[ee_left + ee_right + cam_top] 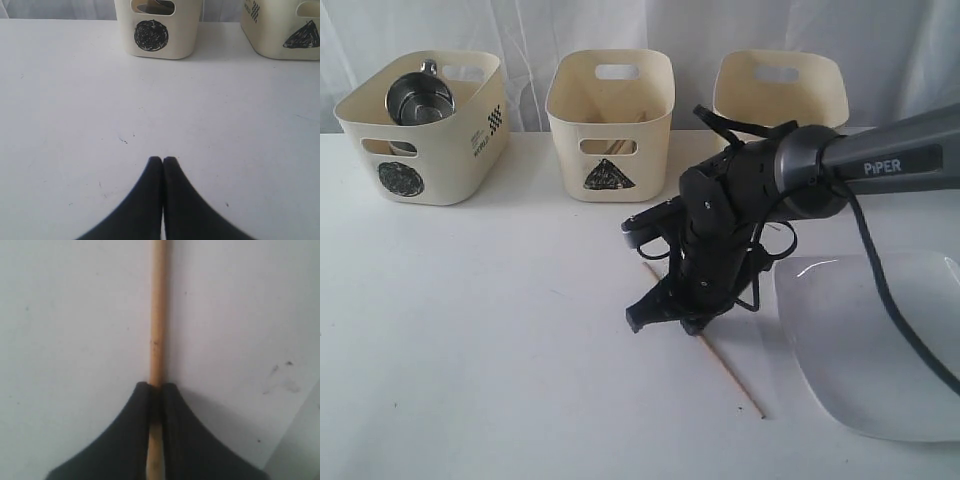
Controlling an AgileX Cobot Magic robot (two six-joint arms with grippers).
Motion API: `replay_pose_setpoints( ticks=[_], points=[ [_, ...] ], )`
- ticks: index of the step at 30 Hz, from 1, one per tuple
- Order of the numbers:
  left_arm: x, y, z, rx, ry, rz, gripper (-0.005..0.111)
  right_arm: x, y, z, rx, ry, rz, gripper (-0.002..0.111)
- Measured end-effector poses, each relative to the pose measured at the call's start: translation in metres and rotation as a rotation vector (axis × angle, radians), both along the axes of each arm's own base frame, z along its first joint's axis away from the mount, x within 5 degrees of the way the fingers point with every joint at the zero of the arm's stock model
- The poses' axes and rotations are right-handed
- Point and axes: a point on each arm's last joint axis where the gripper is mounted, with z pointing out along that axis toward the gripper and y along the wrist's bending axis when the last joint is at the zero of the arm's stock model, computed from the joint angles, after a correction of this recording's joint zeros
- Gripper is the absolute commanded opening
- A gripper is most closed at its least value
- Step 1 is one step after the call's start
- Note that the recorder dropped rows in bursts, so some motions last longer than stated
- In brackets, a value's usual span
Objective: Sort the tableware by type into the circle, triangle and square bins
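A wooden chopstick (730, 378) lies slanted on the white table, and my right gripper (665, 320) is down on it, left of the plate. In the right wrist view the two black fingers pinch the chopstick (158, 315), so the right gripper (156, 386) is shut on it. My left gripper (163, 159) is shut with nothing in it, high over bare table, facing the circle bin (157, 30) and the triangle bin (285, 35). The circle bin (430, 150) holds a steel mug (418, 100). Something wooden shows through the handle cut-out of the triangle bin (610, 130).
A third cream bin (780, 90) stands at the back right, its mark hidden behind the right arm. The large white plate (880, 340) lies at the front right. A pale curtain closes off the back. The left arm does not show in the exterior view.
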Motion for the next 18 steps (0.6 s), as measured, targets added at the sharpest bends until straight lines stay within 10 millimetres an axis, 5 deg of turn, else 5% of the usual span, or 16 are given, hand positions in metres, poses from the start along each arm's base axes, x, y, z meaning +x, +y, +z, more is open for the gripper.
replay_pose_setpoints(
  ticks=[3,11,18],
  points=[
    [0.0,0.0,0.0,0.0,0.0,0.0,0.0,0.004,0.005,0.013,0.104,-0.076,-0.064,0.0],
    [0.0,0.0,0.0,0.0,0.0,0.0,0.0,0.025,0.002,0.094,0.46,-0.49,-0.22,0.0],
    [0.0,0.0,0.0,0.0,0.0,0.0,0.0,0.039,-0.023,0.119,0.524,-0.667,-0.292,0.0]
  ],
)
